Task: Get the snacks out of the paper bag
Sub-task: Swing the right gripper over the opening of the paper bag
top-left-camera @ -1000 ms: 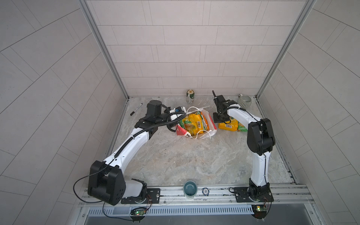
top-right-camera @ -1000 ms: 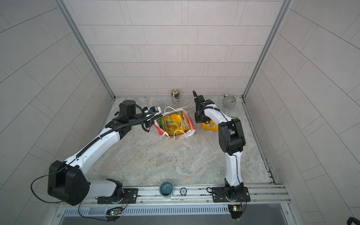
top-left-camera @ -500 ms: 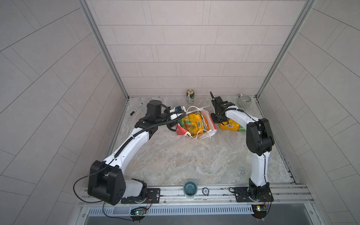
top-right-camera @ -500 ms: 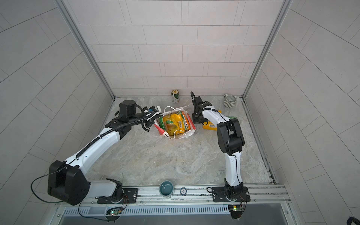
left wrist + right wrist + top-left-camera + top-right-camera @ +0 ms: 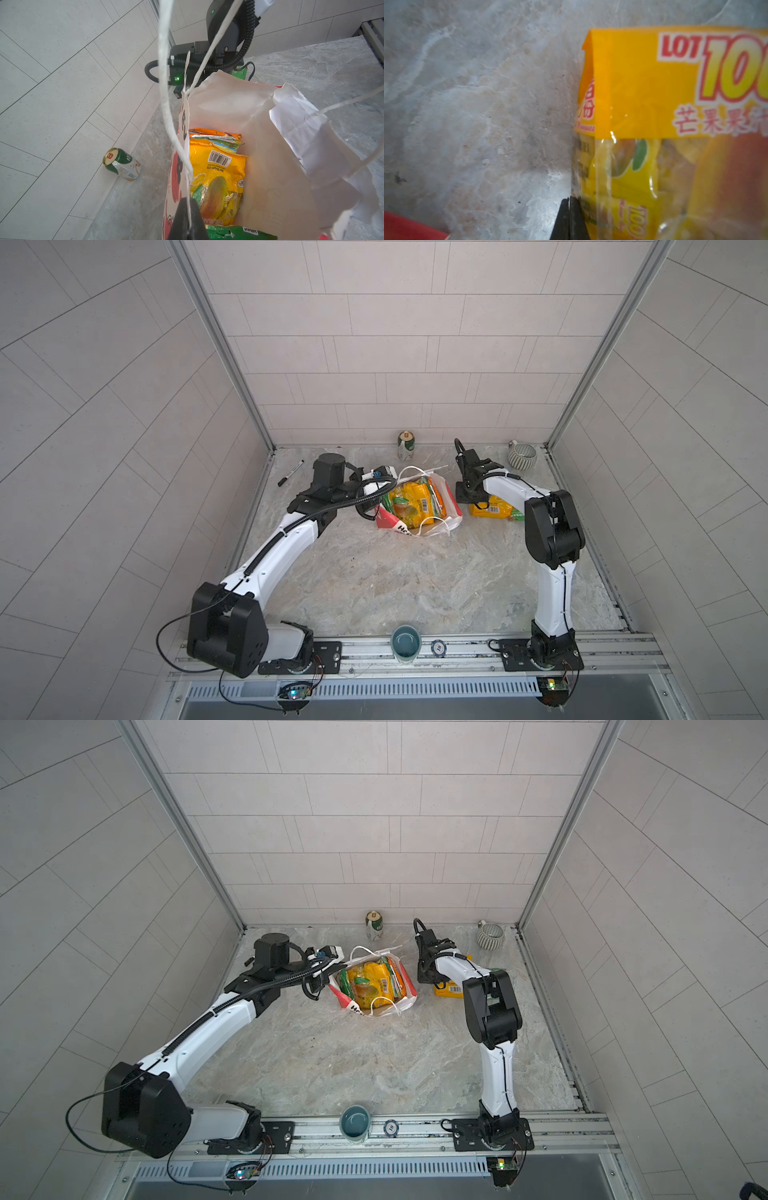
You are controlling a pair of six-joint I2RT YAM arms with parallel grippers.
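Several snacks sat inside the paper bag, overlapping too much to count. Two more lay on the table just right of it, a yellow-orange packet and a green packet (mostly hidden behind the right arm), so perhaps a third seemed done. The left gripper was clamped shut on the bag's rim by a cord handle; the right gripper was closed, apparently empty, its tips just beside the yellow-orange packet's edge.

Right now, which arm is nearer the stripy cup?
Right. The right fingers are by the yellow packet near the cup; the left fingers grip the paper bag, farther away.
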